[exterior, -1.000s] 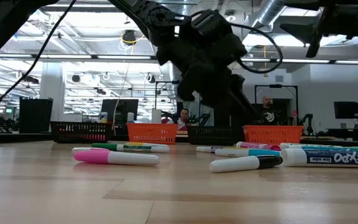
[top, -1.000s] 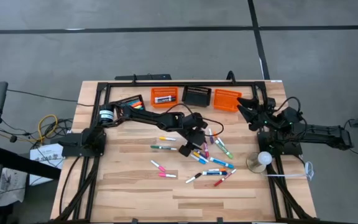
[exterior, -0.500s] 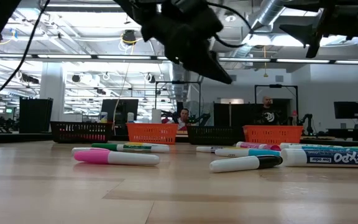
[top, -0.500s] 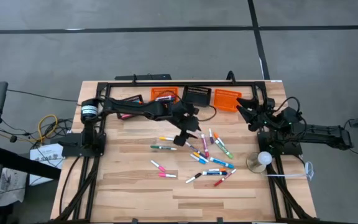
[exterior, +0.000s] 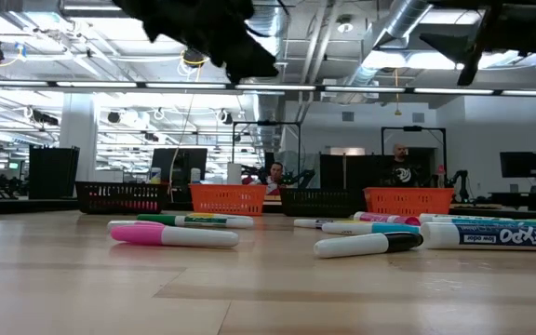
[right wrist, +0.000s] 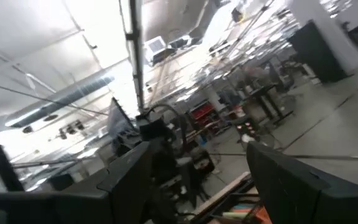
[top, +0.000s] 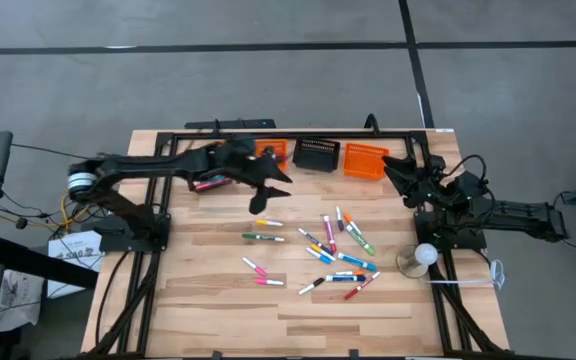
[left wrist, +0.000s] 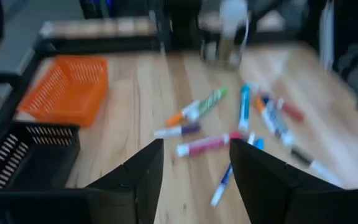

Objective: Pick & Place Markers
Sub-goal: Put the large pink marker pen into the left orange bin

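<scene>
Markers (top: 330, 247) lie scattered across the middle of the counter (top: 208, 310), a few pink and green ones apart toward its left side. Along the far edge sit the baskets: an orange one (top: 365, 160), a black one (top: 317, 153), and another orange one (top: 266, 150) partly under the left arm. The left gripper (top: 273, 187) hangs above the counter near that far edge, fingers (left wrist: 138, 177) parted and holding nothing. The right gripper (top: 400, 172) waits raised by the right edge, fingers (right wrist: 291, 180) wide apart and empty.
</scene>
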Action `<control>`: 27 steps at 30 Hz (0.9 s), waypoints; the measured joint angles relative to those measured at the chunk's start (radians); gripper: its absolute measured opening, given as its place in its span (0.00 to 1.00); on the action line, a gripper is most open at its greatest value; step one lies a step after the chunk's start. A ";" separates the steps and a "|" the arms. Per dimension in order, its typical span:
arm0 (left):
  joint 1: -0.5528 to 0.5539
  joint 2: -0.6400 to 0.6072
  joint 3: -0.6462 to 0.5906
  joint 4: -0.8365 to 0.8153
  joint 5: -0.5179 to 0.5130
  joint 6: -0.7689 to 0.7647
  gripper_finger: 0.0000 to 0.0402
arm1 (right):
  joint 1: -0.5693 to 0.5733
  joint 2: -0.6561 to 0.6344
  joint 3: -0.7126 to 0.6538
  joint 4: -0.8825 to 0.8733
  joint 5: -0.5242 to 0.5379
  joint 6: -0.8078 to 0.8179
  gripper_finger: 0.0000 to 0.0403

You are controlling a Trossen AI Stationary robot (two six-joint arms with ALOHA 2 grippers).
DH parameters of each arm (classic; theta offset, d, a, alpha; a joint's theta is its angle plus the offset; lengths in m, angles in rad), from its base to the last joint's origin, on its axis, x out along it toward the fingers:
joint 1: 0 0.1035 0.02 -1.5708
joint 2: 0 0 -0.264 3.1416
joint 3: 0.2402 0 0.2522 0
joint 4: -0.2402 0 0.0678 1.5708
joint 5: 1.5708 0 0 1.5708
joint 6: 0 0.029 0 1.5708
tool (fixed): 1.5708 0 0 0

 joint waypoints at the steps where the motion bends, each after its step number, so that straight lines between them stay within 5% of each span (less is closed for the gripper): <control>1: 0.006 -0.037 -0.036 0.031 0.000 -0.036 0.46 | 0.002 0.000 0.003 0.000 -0.016 0.000 0.63; 11: 0.019 -0.307 -0.319 0.319 -0.014 -0.301 0.46 | 0.002 0.127 0.075 0.113 -0.119 -0.026 0.63; 27: 0.020 -0.489 -0.386 0.334 -0.051 -0.308 0.46 | 0.011 0.326 0.099 0.229 -0.121 0.060 0.63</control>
